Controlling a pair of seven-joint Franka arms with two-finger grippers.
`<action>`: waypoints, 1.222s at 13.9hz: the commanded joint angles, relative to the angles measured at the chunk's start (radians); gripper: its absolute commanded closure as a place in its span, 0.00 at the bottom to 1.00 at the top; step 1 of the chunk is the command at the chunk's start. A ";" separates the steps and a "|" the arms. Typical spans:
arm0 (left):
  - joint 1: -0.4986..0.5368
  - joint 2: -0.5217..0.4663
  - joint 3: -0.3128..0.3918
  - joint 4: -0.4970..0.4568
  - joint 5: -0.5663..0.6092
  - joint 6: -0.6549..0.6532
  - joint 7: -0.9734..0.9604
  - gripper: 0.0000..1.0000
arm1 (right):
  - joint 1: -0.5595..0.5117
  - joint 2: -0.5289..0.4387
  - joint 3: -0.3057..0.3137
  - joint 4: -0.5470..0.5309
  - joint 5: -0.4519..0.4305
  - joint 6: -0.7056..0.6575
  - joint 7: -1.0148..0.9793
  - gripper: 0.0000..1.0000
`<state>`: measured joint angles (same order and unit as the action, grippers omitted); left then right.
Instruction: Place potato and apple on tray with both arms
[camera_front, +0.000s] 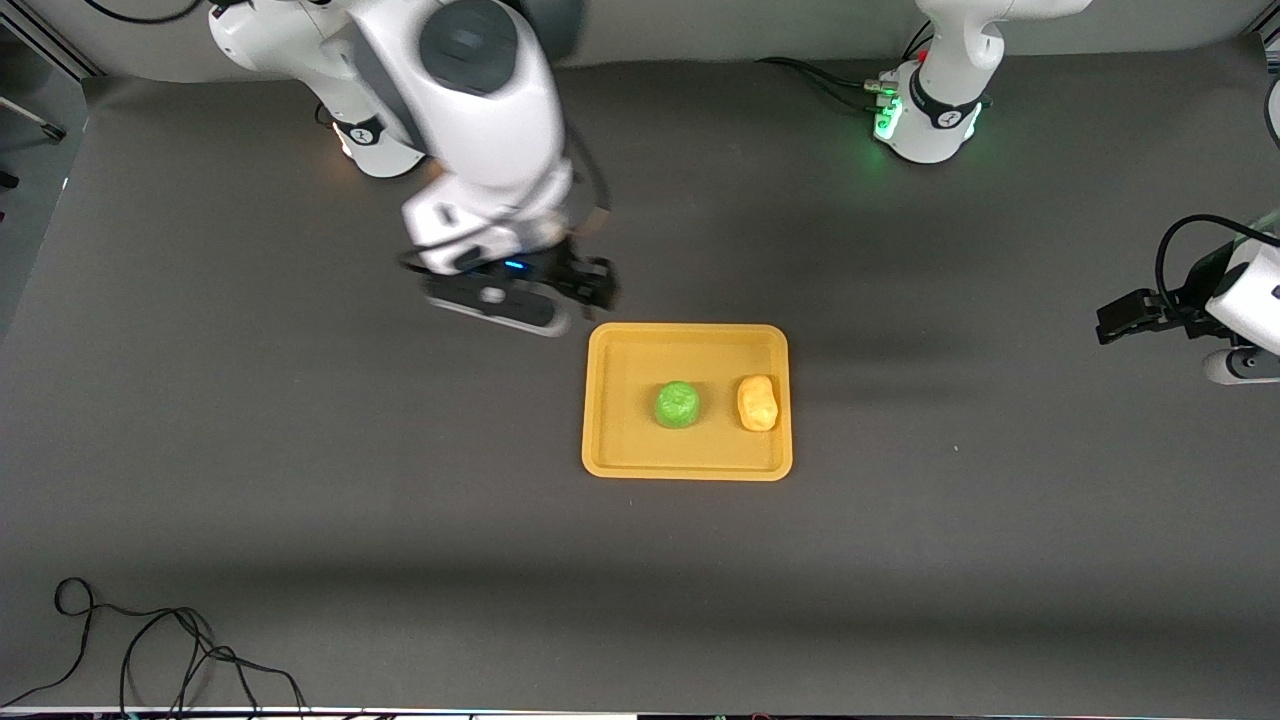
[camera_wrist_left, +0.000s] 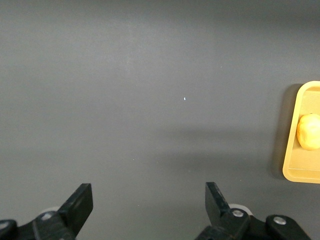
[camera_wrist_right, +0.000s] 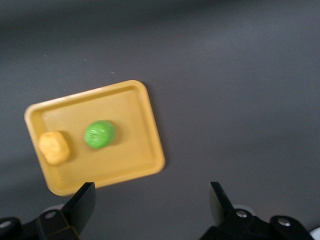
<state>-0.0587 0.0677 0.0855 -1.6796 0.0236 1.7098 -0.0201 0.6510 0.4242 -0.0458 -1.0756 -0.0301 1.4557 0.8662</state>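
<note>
One tray (camera_front: 686, 462) bearing one apple (camera_front: 677, 404), one potato (camera_front: 757, 402), left claw (camera_wrist_left: 149, 204) and right claw (camera_wrist_right: 151, 204) both spread.

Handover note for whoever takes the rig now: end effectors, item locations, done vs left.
Left end effector: open, empty, over bare table at the left arm's end, well away from the tray.
Right end effector: open, empty, up over the table beside the tray's corner toward the right arm's base.
Apple: on the tray, near its middle.
Potato: on the tray beside the apple, toward the left arm's end, close to the rim.
Done: both items are on the tray, neither held.
Left: nothing to place; probably just park both arms.
</note>
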 joint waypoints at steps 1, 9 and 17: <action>0.002 -0.003 -0.003 0.009 -0.008 0.001 0.014 0.00 | -0.120 -0.166 -0.009 -0.169 0.022 -0.032 -0.252 0.00; 0.002 -0.003 -0.001 0.009 -0.027 0.030 0.000 0.00 | -0.600 -0.387 0.024 -0.466 0.038 0.055 -0.806 0.00; 0.003 -0.003 -0.001 0.009 -0.025 0.028 0.008 0.00 | -0.676 -0.432 0.038 -0.541 0.033 0.140 -0.883 0.00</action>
<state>-0.0585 0.0676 0.0849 -1.6784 0.0074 1.7388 -0.0203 -0.0214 0.0237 -0.0135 -1.6025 -0.0048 1.5781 0.0032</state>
